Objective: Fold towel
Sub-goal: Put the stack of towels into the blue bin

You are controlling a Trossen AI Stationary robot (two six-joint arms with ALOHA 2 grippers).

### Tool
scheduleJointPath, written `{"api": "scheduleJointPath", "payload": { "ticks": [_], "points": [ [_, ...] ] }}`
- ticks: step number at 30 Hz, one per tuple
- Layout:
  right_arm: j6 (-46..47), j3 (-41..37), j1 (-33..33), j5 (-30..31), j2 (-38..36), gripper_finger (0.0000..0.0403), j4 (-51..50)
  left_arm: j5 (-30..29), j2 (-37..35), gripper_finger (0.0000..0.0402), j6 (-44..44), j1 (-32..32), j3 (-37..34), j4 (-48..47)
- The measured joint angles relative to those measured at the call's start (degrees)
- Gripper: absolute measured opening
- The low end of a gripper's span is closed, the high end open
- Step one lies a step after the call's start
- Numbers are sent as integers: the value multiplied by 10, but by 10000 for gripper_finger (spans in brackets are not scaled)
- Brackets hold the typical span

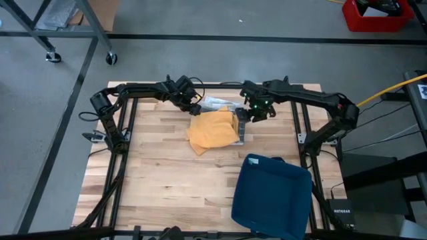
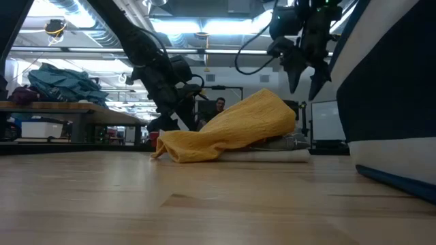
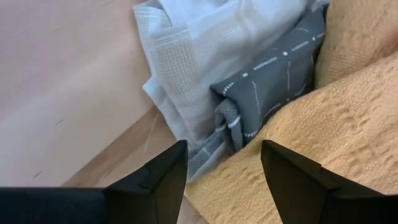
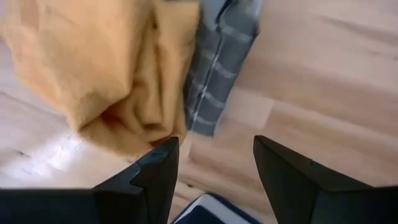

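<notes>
The yellow towel (image 1: 212, 131) is lying in a bumpy heap near the back of the wooden table (image 1: 153, 180). It is sitting partly on top of a pile of other cloths, which are already folded. This looks like the very start: picking the towel up.

The left gripper (image 1: 194, 108) is hanging just beside the towel's back corner, with its fingers (image 3: 163, 174) spread apart and holding nothing. The right gripper (image 1: 244, 116) is hanging above the towel's other side, also partly open and holding nothing.

Next, I think each gripper needs to go down and pinch one edge of the towel, then lift it off the pile and lay it flat.

The towel is looking soft and thick, with a small waffle pattern. Under it a thin white cloth (image 3: 199, 56) is showing, with tiny woven squares, and a dark grey cloth (image 3: 273, 74) with pale lines. A blue bin (image 1: 272, 195) is sitting in front of the towel, well apart.
</notes>
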Motion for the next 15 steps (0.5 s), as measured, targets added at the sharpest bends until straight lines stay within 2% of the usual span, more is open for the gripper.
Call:
{"api": "scheduleJointPath", "payload": {
  "ticks": [6,11,15],
  "points": [
    [-50,-5,-53,-6,0,213,2,0,0,196,5,0,0,-1],
    [-107,-77,-83,-114,-7,213,2,0,0,196,16,0,0,-2],
    [-109,-177,-81,-158,-23,213,36,0,0,196,17,0,0,-2]
  ]
}}
